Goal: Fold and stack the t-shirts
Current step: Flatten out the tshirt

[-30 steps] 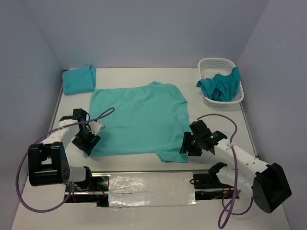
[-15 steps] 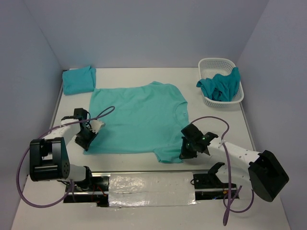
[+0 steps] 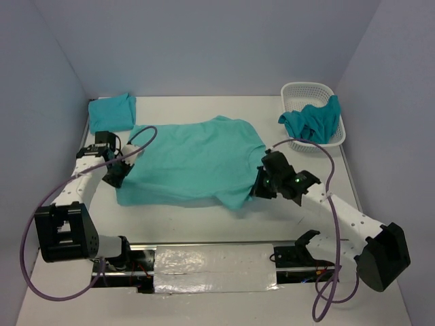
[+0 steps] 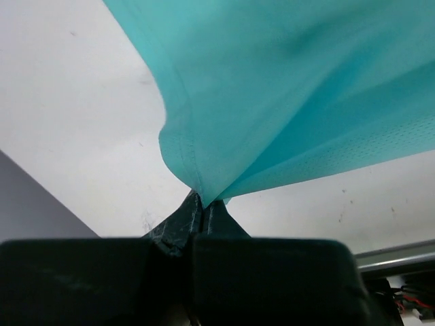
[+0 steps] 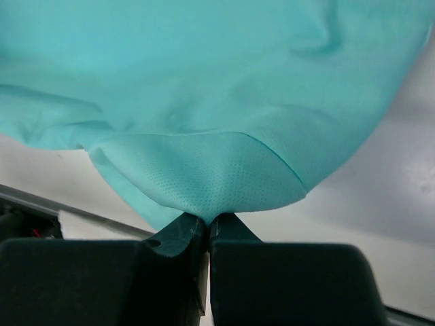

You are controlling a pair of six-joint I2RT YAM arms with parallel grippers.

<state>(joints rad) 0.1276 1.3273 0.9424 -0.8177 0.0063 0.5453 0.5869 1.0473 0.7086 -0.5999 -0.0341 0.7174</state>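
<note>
left gripper [image 4: 201,204] is fully closed on the spread t-shirt [image 3: 194,156], pinching its near-left hem corner. Wrist view shows the stitched hem gathered to a point between the jaws and the cloth fanning up and away over the white table [image 3: 204,227]. right gripper [image 5: 207,221] is also clamped on the same shirt, near-right side, with a rounded fold of mesh-textured fabric bunched at the tips. Probably the near sleeve, but overhead the arm covers the grip spot, so sleeve vs shoulder isn't certain. Shirt sits mid-table, light turquoise, collar toward the right, bottom hem toward the left, far sleeve lying flat at the back. Far part lies flat on the surface; near edge is drawn up at both pinch points, with a strip of shadow under it. folded t-shirt [image 3: 112,113], slightly bluer, sits in the back-left corner, just beside the spread one's far-left corner. White lattice basket [image 3: 307,88] is at back right, a small gap from the spread shirt. Inside it are crumpled t-shirts [image 3: 311,123] in darker teal, one corner poking up over the rim on the right. Both arms reach in from the near edge, left arm at the hem end, right arm at the collar end.
</note>
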